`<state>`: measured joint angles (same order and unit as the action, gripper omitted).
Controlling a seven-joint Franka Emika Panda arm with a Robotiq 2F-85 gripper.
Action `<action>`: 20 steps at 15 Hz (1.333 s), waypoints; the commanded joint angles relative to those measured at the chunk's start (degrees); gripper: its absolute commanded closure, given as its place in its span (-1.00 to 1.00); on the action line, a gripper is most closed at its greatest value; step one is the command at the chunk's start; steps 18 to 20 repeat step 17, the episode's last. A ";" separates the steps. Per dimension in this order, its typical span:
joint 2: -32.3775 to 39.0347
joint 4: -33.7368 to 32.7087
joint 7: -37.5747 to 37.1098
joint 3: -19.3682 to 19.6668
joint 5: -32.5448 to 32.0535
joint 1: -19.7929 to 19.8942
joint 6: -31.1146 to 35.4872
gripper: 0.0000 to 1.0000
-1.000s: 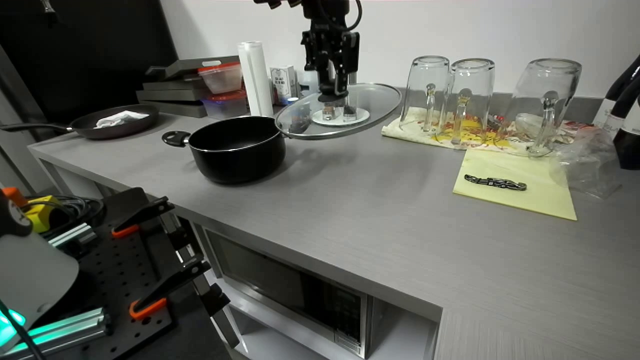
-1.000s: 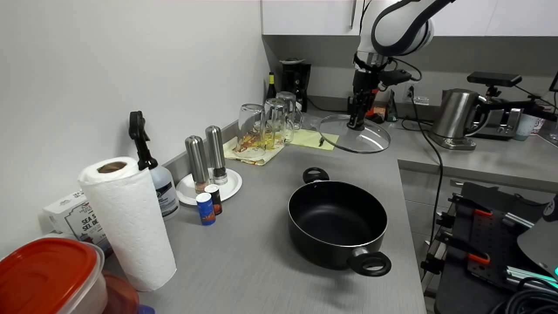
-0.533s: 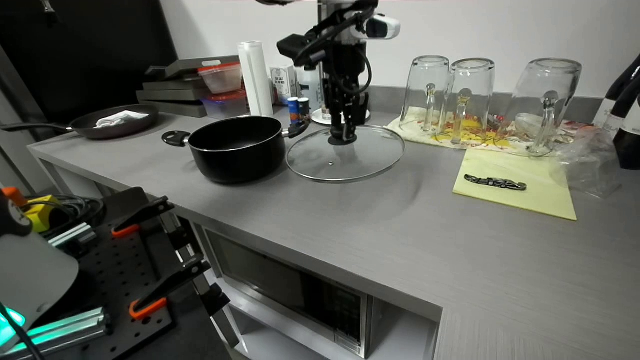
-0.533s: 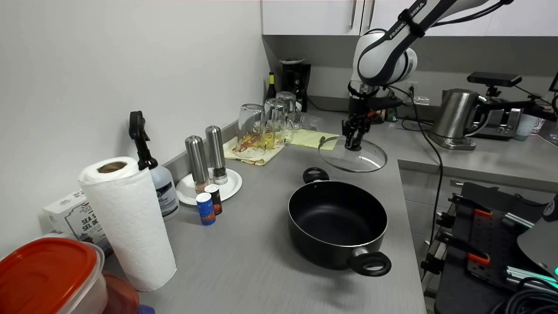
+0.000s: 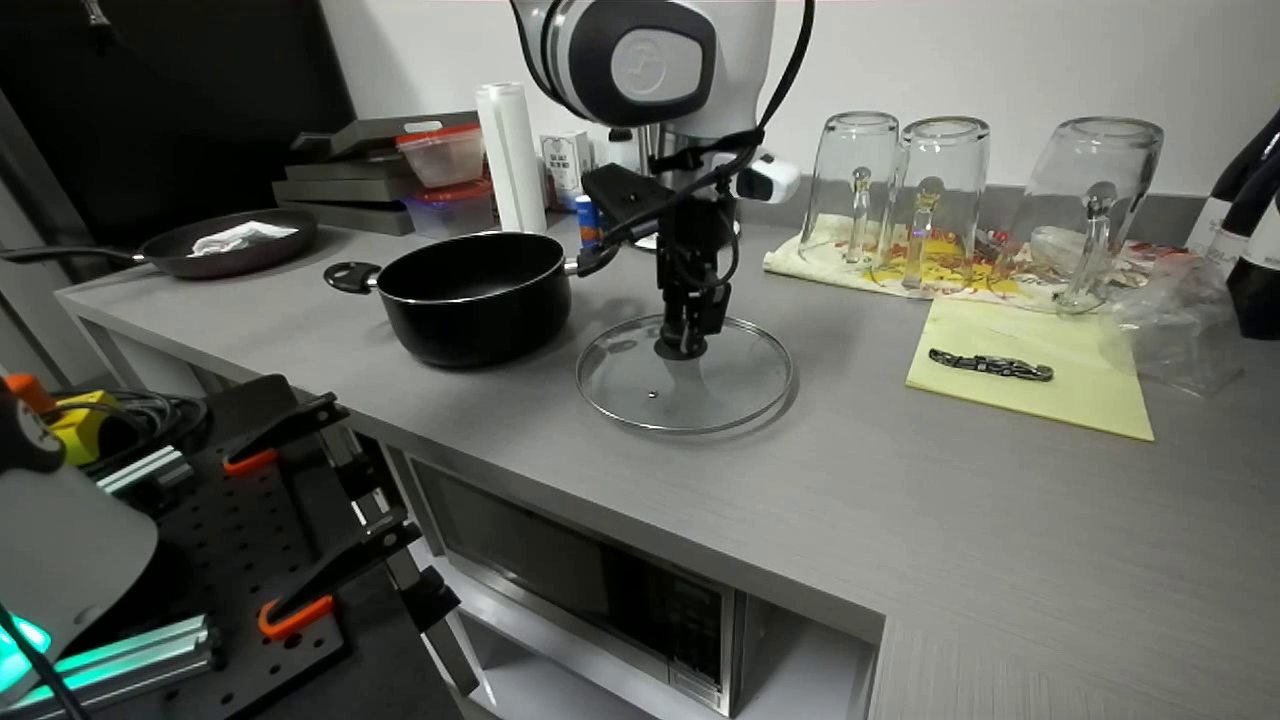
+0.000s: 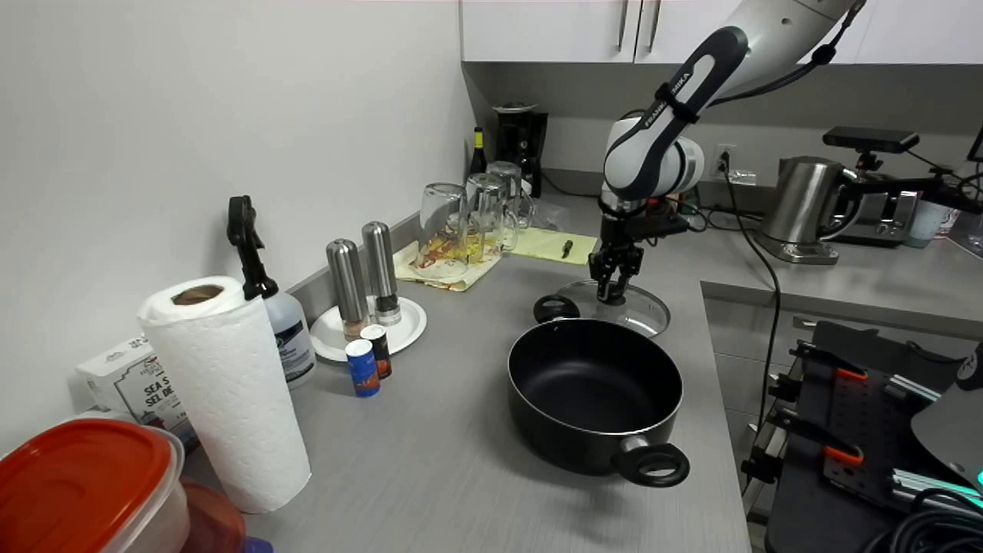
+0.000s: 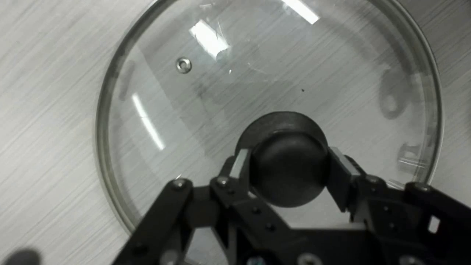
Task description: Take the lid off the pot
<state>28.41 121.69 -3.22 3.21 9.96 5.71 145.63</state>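
The lid, clear glass with a metal rim, is level at or just above the counter beside the pot in both exterior views (image 5: 720, 395) (image 6: 649, 313). I cannot tell whether its rim touches. It fills much of the wrist view (image 7: 176, 110). My gripper (image 7: 289, 167) is shut on the lid's dark knob, a finger on each side. It points down over the lid in both exterior views (image 5: 688, 335) (image 6: 612, 288). The black pot (image 5: 480, 330) stands uncovered and empty on the counter, also in an exterior view (image 6: 564, 438), where it hides part of the lid's near edge.
Upturned glass mugs (image 5: 925, 200) stand on a cloth by the wall. Yellow paper (image 5: 1070, 400) with a small dark object lies nearby. Mills on a white plate (image 6: 411, 326), small shakers (image 6: 362, 369) and a paper towel roll (image 6: 230, 407) line the wall. The counter's front edge (image 5: 640, 520) is near.
My gripper carried the lid down, from raised and tilted to level at counter height beside the pot. The pot has not moved.
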 commanded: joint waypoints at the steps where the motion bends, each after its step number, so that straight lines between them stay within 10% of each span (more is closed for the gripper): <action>1: 2.43 -3.05 -0.33 -1.17 1.91 1.02 0.40 0.48; 5: 3.37 -4.30 -0.56 -1.22 1.89 1.05 0.38 0.48; 6: 3.51 -4.49 -0.64 -1.23 1.88 1.04 0.36 0.29; 7: 3.54 -4.66 -0.71 -1.20 1.85 1.03 0.29 -0.52; 11: 3.25 -5.11 -0.69 -1.32 2.12 1.18 0.35 -0.94; 20: 2.62 -4.90 -0.40 -0.91 0.94 0.70 0.24 -1.00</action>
